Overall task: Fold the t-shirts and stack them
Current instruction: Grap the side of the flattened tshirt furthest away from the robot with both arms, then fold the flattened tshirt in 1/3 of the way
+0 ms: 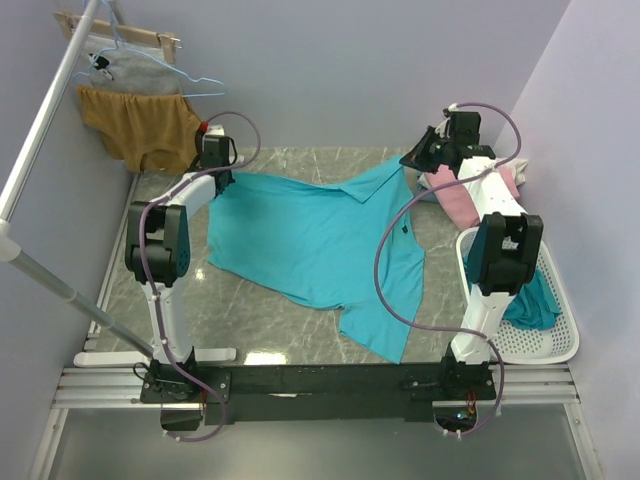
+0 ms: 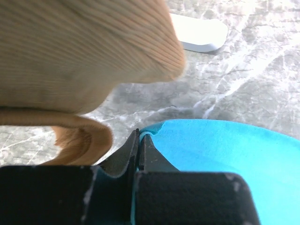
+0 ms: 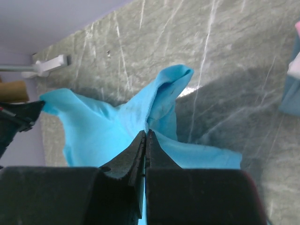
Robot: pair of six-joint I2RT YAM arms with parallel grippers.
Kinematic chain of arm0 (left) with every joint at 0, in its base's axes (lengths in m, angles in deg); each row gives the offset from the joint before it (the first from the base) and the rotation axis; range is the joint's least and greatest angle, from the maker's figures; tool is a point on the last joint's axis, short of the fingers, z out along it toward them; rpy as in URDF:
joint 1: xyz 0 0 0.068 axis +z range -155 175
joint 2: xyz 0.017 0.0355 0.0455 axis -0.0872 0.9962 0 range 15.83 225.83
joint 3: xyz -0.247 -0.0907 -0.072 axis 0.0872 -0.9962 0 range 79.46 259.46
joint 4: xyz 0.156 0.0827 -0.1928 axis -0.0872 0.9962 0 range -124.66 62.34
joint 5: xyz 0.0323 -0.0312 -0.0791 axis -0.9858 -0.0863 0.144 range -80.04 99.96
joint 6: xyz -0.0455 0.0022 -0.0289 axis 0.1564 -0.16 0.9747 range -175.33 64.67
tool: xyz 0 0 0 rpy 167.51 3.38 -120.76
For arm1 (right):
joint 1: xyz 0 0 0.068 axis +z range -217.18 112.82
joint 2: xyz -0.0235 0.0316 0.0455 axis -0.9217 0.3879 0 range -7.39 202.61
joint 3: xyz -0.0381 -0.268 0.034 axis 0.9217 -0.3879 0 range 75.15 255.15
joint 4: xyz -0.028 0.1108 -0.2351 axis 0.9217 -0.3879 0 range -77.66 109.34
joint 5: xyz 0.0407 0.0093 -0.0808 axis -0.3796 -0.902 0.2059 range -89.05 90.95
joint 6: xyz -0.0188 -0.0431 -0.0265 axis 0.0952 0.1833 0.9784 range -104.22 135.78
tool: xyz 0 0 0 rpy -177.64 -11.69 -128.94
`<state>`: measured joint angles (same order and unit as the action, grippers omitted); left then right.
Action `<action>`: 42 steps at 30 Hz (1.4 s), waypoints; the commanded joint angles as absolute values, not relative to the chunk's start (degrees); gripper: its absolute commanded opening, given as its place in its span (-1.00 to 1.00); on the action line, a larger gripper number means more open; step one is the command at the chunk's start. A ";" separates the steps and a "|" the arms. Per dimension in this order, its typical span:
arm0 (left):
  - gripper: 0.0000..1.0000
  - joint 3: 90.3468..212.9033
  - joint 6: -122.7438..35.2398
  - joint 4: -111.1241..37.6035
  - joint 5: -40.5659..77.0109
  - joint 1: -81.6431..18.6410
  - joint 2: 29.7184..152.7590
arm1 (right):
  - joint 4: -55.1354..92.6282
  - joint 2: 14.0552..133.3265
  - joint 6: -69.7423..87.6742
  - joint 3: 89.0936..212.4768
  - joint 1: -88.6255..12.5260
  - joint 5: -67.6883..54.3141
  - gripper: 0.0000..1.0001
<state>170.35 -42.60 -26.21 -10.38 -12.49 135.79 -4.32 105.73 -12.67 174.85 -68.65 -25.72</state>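
Progress: under way, some shirts folded and stacked | teal t-shirt (image 1: 320,240) lies spread on table (image 1: 250,315) | left gripper (image 2: 139,137) clamped on its far-left edge | right gripper (image 3: 146,136) clamped on its far-right corner | basket (image 1: 565,345) contents unfolded, pending

Matt cloth t-shirt (image 1: 310,240) — glossy marbled table (image 1: 250,315)

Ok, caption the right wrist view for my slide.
Right gripper shut on a bunched edge of the teal shirt, above the marble table.
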 commanded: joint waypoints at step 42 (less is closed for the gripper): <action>-0.98 168.85 -45.84 -25.07 -17.90 -9.58 130.45 | -6.23 112.93 -10.76 189.04 -68.50 -25.33 -1.00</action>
